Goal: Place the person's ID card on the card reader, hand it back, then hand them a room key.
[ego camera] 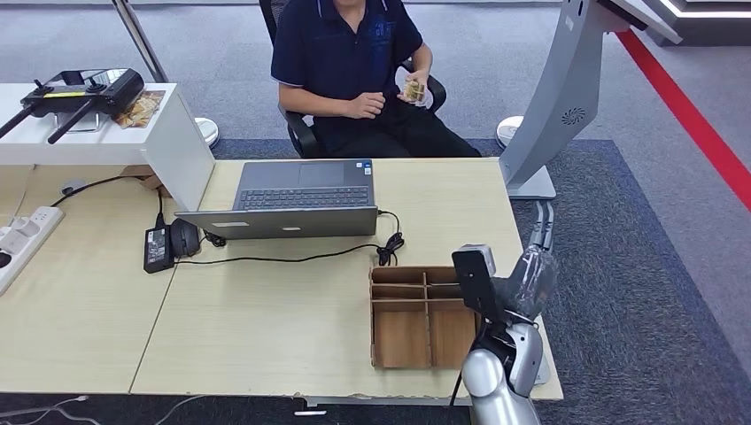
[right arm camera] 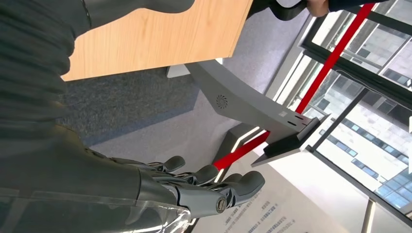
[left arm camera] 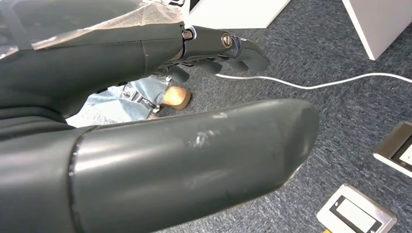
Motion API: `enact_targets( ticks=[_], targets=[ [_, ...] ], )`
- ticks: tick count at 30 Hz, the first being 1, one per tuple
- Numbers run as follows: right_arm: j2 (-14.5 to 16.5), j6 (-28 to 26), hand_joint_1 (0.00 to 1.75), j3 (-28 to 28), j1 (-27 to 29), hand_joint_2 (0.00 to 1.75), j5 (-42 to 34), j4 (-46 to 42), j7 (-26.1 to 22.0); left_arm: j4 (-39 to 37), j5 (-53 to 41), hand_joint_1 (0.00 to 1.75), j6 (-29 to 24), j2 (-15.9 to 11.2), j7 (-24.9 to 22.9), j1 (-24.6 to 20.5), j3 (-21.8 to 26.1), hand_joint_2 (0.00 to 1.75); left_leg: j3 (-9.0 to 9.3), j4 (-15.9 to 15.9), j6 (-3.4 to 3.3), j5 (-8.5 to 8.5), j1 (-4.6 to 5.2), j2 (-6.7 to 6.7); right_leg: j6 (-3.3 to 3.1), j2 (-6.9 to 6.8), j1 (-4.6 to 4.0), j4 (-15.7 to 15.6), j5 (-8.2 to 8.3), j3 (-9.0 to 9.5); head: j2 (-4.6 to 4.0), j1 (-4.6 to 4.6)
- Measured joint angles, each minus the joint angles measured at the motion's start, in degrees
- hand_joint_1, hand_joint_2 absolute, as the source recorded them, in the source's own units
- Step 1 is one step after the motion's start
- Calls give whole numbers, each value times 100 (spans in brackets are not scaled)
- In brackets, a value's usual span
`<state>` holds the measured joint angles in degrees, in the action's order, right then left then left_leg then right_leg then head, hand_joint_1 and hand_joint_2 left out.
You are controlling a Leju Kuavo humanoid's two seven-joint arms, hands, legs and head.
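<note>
Both my hands are empty, fingers loosely spread, right hand (ego camera: 529, 279) raised beside the wooden tray (ego camera: 423, 316), left hand (left arm camera: 160, 126) hanging over carpet; the card (ego camera: 413, 90) sits in the seated person's hand (ego camera: 416, 88), so reach forward palm-up to receive it; no legible writing observed

"What kind of place am I in?"

"It looks like an office with a front desk. I see a light wooden desk (ego camera: 292, 328) with an open laptop (ego camera: 301, 199) on it, plus a charger brick (ego camera: 157, 248) and a power strip (ego camera: 22, 237)."

"What else shows it?"

"A person (ego camera: 354, 66) sits across from me in a black office chair (ego camera: 301, 133). The floor has grey carpet (ego camera: 638, 292) with a red stripe (ego camera: 686, 115). A tall grey kiosk stand (ego camera: 567, 97) is beside the desk, and my right wrist view shows big glass windows (right arm camera: 369, 73)."
</note>
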<state>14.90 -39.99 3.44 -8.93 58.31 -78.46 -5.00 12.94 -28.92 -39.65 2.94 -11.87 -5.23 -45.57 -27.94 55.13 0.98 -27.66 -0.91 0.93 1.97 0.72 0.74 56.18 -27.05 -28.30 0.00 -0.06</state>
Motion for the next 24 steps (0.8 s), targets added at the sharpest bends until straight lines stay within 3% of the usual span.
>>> enact_targets(
  ticks=[15,20,24],
  targets=[
    [-660,-3,0,669,146,175,186,-483,824,-1,60,0,-7,-3,1,9,0,0,0,0,0,0,0,0,0,0,0,0,0,1,0,0],
    [-978,-3,0,983,118,175,286,-592,1408,-2,76,0,-7,-5,8,10,0,0,-1,0,0,0,0,0,0,0,0,0,0,1,0,-1],
    [-1386,20,0,1377,-4,175,433,-688,2176,-2,114,0,-7,-11,38,11,0,0,-1,0,0,0,1,1,0,0,1,-1,0,2,0,1]
  ],
)
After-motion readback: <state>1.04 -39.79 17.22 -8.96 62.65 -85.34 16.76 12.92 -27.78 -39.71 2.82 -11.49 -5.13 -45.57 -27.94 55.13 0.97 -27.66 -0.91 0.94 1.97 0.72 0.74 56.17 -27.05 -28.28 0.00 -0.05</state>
